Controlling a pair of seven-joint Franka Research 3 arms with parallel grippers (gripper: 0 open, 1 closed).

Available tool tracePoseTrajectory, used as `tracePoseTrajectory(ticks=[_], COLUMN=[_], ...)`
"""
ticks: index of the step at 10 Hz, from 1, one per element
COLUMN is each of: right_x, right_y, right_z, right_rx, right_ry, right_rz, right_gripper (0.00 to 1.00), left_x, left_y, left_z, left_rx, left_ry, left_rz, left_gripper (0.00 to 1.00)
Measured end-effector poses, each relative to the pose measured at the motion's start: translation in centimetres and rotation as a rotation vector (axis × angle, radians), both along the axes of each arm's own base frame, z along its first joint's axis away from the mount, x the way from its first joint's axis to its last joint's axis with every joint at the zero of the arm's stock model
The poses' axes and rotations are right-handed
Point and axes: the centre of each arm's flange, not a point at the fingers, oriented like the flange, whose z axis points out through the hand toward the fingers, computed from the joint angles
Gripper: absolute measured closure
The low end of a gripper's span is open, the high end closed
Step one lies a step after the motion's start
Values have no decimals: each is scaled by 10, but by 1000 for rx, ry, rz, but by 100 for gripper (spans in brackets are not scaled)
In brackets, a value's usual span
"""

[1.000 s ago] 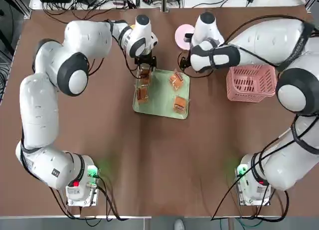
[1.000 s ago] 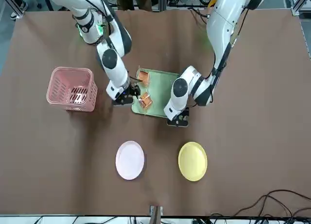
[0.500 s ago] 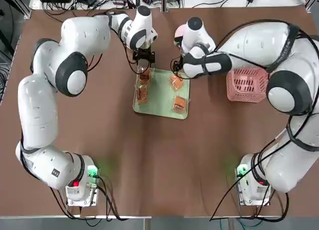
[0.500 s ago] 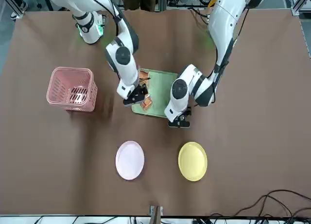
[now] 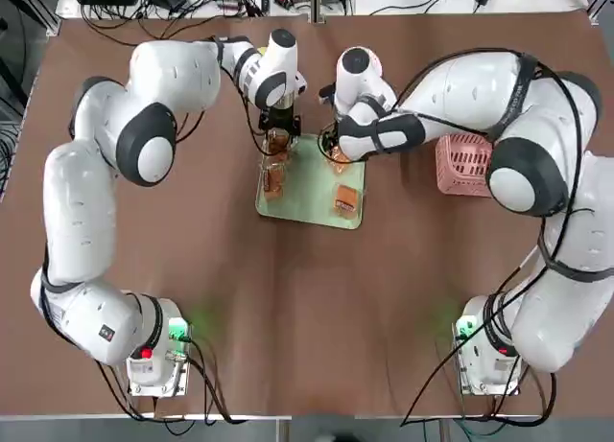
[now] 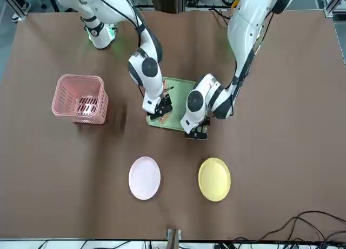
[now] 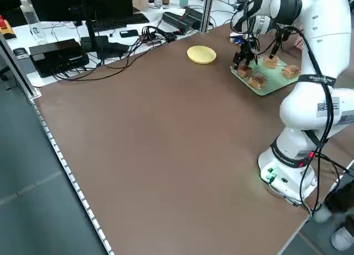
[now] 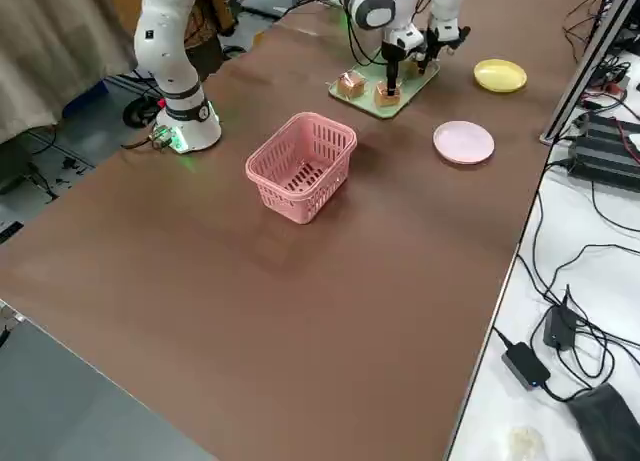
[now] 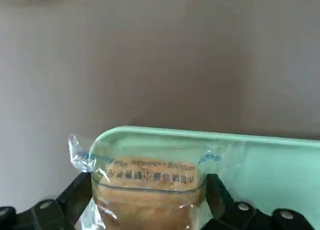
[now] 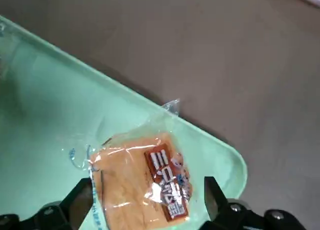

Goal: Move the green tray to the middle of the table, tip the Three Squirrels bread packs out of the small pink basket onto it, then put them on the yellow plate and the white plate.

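The green tray [image 5: 312,185] lies mid-table with bread packs on it. My left gripper [image 5: 279,135] is low over the tray's far left corner, open, its fingers [image 9: 75,200] either side of one bread pack [image 9: 147,190]. My right gripper [image 5: 334,154] is open over the tray's far right part, straddling another pack [image 10: 140,182]. Two more packs [image 5: 274,179] [image 5: 346,201] lie nearer my bases. The small pink basket [image 5: 465,164] stands upright to the right of the tray. The white plate [image 6: 145,177] and yellow plate [image 6: 214,179] sit beyond the tray; the arms hide them in the top view.
Cables and equipment run along the table's far edge [image 5: 221,1]. The two arm bases [image 5: 153,360] [image 5: 489,351] stand at the near edge. Bare brown tabletop [image 5: 307,308] stretches between the tray and the bases.
My right gripper has swung left from beside the tray to over its far right pack. My left gripper barely moved, staying low around the far left pack.
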Motion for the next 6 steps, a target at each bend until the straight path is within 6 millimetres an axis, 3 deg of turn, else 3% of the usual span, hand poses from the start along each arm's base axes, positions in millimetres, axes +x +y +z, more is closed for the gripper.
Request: tracePoseTrajectory(ticks=[4,6], right_x=[-10,-10], right_y=[9,8], right_z=[-26,-28], right_rx=[-3,-8], right_ry=[7,7], right_rz=[80,128], right_gripper=[1,1], left_x=[0,-2], left_y=[0,-1], left_z=[-6,-12], left_rx=[1,3], left_ry=[5,11], left_rz=[2,0], left_gripper=[0,2])
